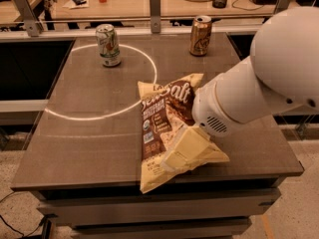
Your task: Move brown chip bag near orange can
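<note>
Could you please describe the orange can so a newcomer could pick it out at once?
On the dark table, look to the far edge, right of the white ring: the orange can stands upright, beyond the brown chip bag under the claw. It is coppery with a dark logo, unlike the white-and-green can to its left.

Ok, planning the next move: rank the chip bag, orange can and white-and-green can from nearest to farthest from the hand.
The hand sits at the table's near right.
1. brown chip bag, directly beneath it.
2. orange can, back right.
3. white-and-green can, back left.
</note>
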Controlling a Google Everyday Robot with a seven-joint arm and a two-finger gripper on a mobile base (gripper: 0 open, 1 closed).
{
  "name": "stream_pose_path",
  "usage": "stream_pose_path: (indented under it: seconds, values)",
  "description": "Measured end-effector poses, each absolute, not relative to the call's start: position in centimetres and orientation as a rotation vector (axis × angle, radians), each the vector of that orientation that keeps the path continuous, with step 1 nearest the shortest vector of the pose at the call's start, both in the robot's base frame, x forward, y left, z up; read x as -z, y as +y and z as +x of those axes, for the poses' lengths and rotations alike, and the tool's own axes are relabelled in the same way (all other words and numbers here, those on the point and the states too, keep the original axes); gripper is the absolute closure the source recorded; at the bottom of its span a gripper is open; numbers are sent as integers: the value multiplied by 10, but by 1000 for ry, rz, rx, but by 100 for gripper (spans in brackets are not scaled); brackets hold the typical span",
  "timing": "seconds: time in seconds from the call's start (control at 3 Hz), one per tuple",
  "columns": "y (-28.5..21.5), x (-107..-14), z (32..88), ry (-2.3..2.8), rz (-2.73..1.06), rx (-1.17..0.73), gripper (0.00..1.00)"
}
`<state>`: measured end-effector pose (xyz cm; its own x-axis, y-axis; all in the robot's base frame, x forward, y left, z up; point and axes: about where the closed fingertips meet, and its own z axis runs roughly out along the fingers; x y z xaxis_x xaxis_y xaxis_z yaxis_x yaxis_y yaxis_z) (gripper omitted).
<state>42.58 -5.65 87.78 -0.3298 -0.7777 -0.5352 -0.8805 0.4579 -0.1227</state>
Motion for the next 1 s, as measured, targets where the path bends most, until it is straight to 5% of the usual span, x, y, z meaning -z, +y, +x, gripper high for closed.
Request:
stream_pose_path:
  seconds: [0.33,1.0]
  values:
    - [-55,-864,424,2202,-1395,-259,0]
    - [-57,-849,420,2228,-1411,-251,43]
